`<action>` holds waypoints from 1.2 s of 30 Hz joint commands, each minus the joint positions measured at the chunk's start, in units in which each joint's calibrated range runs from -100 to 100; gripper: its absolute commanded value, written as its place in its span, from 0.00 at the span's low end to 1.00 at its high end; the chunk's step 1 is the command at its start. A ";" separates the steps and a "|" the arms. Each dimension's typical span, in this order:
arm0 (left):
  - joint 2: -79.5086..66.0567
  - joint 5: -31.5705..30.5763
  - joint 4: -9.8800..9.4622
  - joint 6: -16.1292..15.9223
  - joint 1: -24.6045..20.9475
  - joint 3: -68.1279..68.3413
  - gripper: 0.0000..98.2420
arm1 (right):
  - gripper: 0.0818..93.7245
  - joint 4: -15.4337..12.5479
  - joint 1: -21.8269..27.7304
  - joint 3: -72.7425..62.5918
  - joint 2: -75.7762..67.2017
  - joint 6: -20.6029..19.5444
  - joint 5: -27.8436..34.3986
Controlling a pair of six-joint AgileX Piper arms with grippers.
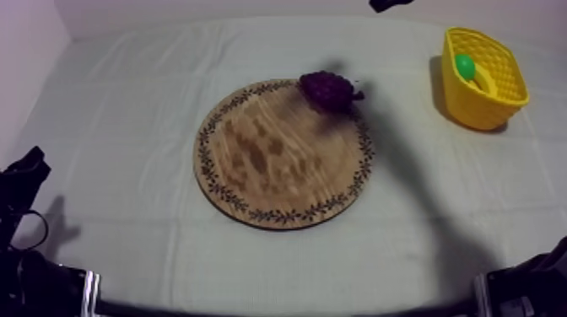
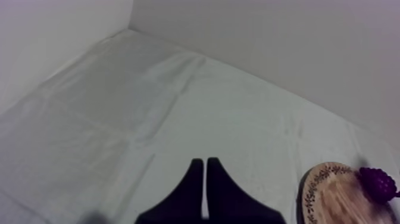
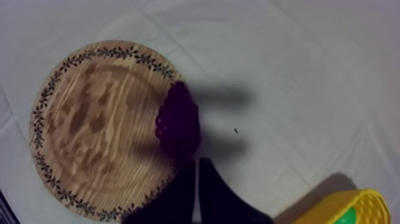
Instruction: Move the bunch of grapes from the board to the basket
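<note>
Hovering the right end effector, closed on nothing, above the tabletop with the bunch of grapes just ahead of it, ungrasped on the rim of the wooden board, leaving pickup and transfer to the yellow basket nearby.

The round wooden board with a patterned rim lies at the middle of the table under a grey-white cloth. The purple bunch of toy grapes sits on the board's rim at one o'clock. The yellow plastic basket stands well apart, at the table's two o'clock, with a small green round toy in it.
</note>
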 commanded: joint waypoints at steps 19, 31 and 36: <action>0.03 0.03 0.01 0.00 -0.01 0.04 0.00 | 0.89 3.86 -2.82 -4.31 16.62 -1.90 -1.99; 0.03 0.03 0.01 0.00 -0.01 0.04 0.00 | 0.94 5.67 -3.66 -9.74 27.66 -4.61 -2.22; 0.03 0.03 0.01 0.00 -0.01 0.04 0.00 | 0.93 6.56 -3.99 -11.22 31.86 -5.62 -2.77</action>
